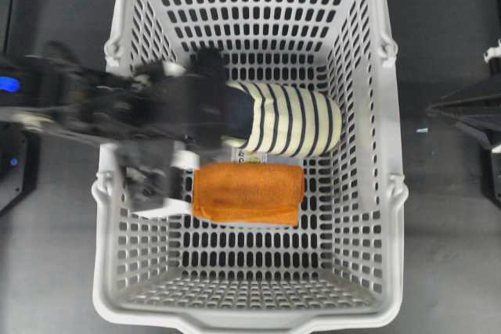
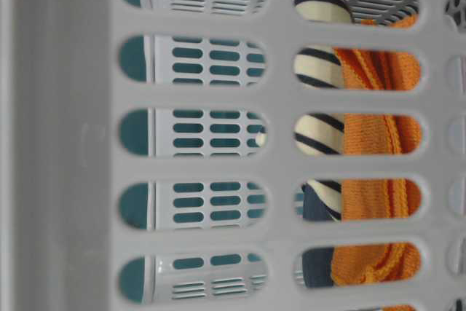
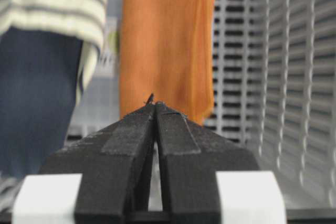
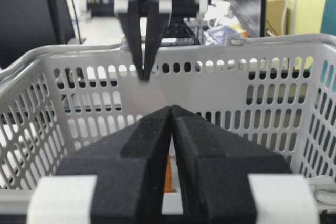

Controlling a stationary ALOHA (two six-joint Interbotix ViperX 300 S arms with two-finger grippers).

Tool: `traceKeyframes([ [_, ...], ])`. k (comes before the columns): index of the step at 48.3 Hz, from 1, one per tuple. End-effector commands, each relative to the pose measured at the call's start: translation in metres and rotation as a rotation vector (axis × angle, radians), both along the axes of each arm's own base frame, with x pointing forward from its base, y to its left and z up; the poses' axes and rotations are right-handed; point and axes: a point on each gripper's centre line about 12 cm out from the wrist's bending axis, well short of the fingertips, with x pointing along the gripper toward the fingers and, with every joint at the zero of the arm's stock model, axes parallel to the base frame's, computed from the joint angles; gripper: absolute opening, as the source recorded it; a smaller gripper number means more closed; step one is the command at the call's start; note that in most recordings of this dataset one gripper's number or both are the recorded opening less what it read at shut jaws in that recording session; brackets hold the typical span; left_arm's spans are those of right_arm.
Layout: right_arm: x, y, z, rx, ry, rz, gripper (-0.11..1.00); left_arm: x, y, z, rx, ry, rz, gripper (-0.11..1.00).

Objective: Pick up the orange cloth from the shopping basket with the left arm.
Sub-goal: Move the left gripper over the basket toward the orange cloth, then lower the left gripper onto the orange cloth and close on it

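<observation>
Lighting's even and bright all round, no harsh shadows or glare. Overhead, the black left robot arm (image 1: 117, 115) is smeared with motion blur, while the light grey slotted plastic basket (image 1: 391, 193) stays crisp. Left wrist view's soft throughout, and the small bright orange terry cloth (image 3: 165, 40) looks fuzzy.

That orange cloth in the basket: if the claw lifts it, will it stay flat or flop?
The orange cloth looks like soft, folded terry, so it would probably droop and unfold from wherever it is pinched. It seems light, and its fuzzy surface should grip well. It lies against the striped slipper, which might get nudged.
</observation>
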Motion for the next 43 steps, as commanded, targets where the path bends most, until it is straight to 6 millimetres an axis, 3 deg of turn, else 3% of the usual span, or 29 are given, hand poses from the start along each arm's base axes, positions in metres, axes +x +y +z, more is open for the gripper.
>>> traceKeyframes([
  [1,0.001,0.000,0.002,0.005,-0.008,0.001,0.00,0.020,-0.002,0.000,0.003,-0.003,-0.001,0.00],
  [6,0.001,0.001,0.003,0.005,-0.009,0.003,0.00,0.038,-0.006,-0.016,0.009,0.035,-0.010,0.01],
  [9,0.000,0.001,0.003,0.005,-0.011,0.003,0.00,0.046,-0.009,-0.023,0.011,0.051,-0.016,0.08],
  [19,0.000,0.000,0.004,0.005,-0.014,0.001,0.00,0.066,-0.013,-0.051,0.019,0.108,-0.021,0.66],
  [24,0.000,0.000,0.003,0.005,-0.012,0.001,0.00,0.069,-0.014,-0.069,0.021,0.149,-0.021,0.88],
  [43,-0.001,0.000,-0.002,0.005,0.000,0.001,0.00,0.061,-0.016,-0.142,0.039,0.312,-0.028,0.89],
])
